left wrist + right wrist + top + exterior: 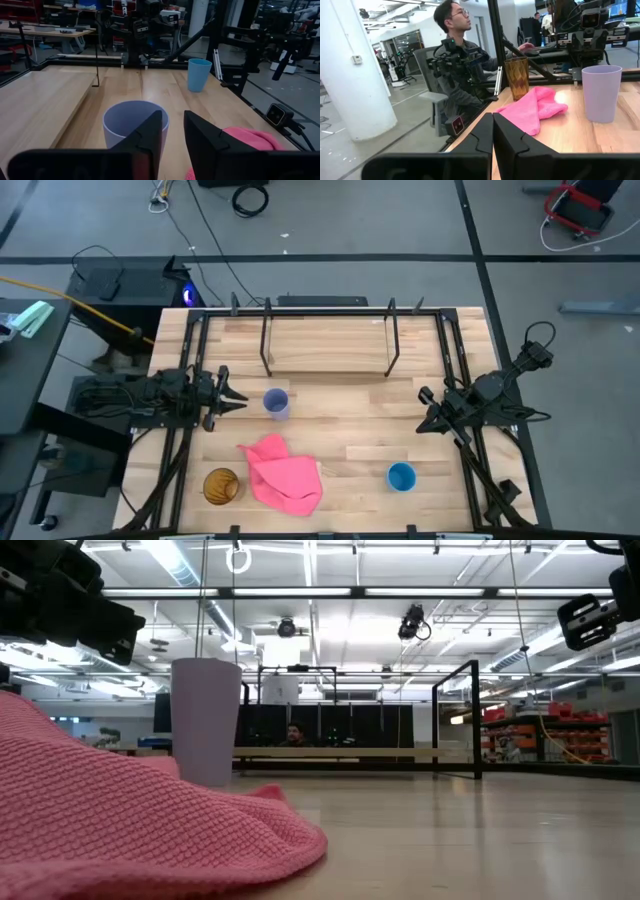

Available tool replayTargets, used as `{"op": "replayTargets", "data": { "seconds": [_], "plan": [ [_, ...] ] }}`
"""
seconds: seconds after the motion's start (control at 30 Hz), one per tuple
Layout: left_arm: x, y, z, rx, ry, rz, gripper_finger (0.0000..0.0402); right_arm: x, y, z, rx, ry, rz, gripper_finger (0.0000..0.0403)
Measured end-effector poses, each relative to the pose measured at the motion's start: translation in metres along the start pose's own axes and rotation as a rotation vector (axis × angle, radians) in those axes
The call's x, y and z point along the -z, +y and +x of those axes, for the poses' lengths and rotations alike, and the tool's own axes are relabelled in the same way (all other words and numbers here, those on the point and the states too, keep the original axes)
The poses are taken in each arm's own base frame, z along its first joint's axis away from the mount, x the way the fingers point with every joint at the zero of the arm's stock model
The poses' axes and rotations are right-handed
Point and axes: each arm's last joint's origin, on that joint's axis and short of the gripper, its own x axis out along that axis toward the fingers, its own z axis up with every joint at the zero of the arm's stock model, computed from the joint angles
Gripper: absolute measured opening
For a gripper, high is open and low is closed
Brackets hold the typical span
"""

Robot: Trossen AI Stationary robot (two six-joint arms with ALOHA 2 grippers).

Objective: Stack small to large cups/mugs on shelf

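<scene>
Lavender cup (276,402) stands just beyond the parted left end effector (236,396); right end effector (424,397) closed.

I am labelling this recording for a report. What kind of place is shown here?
Most likely a robotics lab or workshop. Two robot arms stand at a wooden table, cables lie on the grey floor, and a person sits at a bench with equipment beyond the table.

Lavender cup (276,402); bright blue cup (401,476); amber-brown translucent cup (221,486); pink waffle-textured cloth (281,473); pale wood table (350,420).
</scene>
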Motion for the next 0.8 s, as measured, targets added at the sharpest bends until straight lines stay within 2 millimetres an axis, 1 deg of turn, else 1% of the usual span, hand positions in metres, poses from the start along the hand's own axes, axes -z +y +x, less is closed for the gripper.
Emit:
{"op": "replayTargets", "data": {
  "seconds": [0.17,0.43,0.8],
  "plan": [
    [0.0,0.0,0.0,-0.001,0.0,0.0,0.0083,0.0001,0.0,0.0,0.0,0.0,0.0,0.0015],
    [0.0,0.0,0.0,0.0,0.0,0.0,0.0091,0.0001,0.0,0.0,0.001,0.0,0.0,0.0015],
    [0.0,0.0,0.0,0.0,0.0,0.0,0.0084,0.0,0.0,0.0,0.0,0.0,0.0,0.0015]
  ]
}}
